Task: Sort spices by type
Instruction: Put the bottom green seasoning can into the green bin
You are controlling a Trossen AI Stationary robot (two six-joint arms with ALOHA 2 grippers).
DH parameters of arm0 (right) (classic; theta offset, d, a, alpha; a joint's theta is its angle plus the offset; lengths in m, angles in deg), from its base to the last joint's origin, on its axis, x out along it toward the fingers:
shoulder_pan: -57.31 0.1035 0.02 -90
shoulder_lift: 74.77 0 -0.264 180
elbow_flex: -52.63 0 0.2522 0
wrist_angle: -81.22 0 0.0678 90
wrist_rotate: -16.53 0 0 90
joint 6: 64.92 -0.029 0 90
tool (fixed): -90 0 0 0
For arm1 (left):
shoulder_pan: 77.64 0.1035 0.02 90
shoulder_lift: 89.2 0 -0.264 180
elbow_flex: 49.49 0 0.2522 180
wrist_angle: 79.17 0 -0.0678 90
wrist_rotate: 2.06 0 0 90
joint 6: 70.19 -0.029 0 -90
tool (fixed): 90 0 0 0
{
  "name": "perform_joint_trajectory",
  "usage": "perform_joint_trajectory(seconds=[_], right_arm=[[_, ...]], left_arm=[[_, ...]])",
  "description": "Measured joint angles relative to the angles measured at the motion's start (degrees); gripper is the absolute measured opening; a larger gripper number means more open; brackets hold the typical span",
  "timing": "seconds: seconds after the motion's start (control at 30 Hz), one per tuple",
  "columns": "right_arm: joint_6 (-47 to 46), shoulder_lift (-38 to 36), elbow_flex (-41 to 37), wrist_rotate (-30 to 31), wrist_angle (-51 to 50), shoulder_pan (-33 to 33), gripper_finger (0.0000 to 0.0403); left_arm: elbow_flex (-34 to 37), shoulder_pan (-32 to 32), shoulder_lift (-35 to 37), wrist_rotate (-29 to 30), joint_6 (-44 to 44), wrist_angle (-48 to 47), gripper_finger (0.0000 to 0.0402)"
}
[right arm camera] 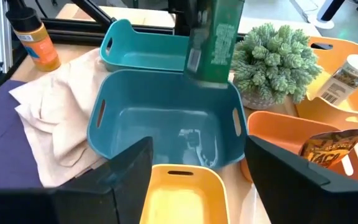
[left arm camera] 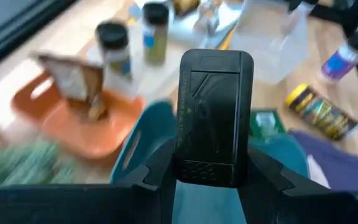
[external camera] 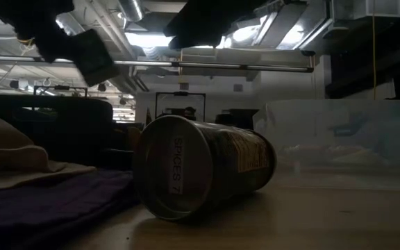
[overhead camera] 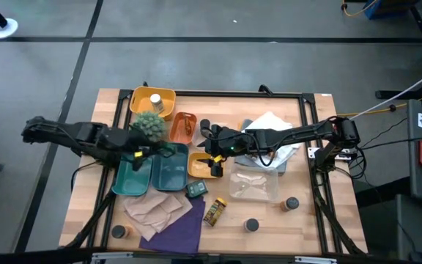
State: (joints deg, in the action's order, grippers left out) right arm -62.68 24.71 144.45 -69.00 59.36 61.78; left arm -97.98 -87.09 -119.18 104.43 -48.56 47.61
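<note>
Wooden table (overhead camera: 306, 220) crowded w/ trays. Left gripper (left arm camera: 213, 180) pinches a dark green spice packet (left arm camera: 215, 118) (held upright) over the teal tray (right arm camera: 166, 118). Right gripper (right arm camera: 191, 186) w/ fingers spread, empty, high above a yellow tray (right arm camera: 182, 193). Beyond it: the plant (right arm camera: 272, 56), then a spice jar (right arm camera: 347, 78).
</note>
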Motion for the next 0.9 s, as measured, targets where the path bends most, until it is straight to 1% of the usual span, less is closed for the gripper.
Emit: perform_joint_trajectory(seconds=[0.17, 0.27, 0.4, 0.47, 0.67, 0.9], right_arm=[[0.0, 0.0, 0.0, 0.0, -0.49, 0.0, 0.025], [0.02, 0.0, 0.0, 0.0, -1.07, 0.0, 0.025], [0.04, 0.0, 0.0, 0.0, -1.58, 0.0, 0.025], [0.4, 0.0, -0.02, 0.02, -1.6, 0.0, 0.025], [2.64, 0.0, -0.02, 0.02, -1.6, 0.0, 0.025], [2.68, 0.0, -0.04, 0.02, -2.14, 0.0, 0.025]], left_arm=[[-4.43, 0.0, 2.0, -0.15, 7.23, -11.2, 0.0117], [-5.89, 0.0, 2.04, -2.59, 12.6, -16.93, 0.0117], [-6.0, -0.02, 2.04, -6.58, 21.27, -23.26, 0.0117], [-6.0, -0.02, 2.04, -7.51, 25.02, -26.66, 0.0117], [-6.0, -0.02, 2.04, -8.11, 31.76, -31.94, 0.0117], [-6.0, -0.02, 1.82, -8.83, 35.5, -34.38, 0.0117]])
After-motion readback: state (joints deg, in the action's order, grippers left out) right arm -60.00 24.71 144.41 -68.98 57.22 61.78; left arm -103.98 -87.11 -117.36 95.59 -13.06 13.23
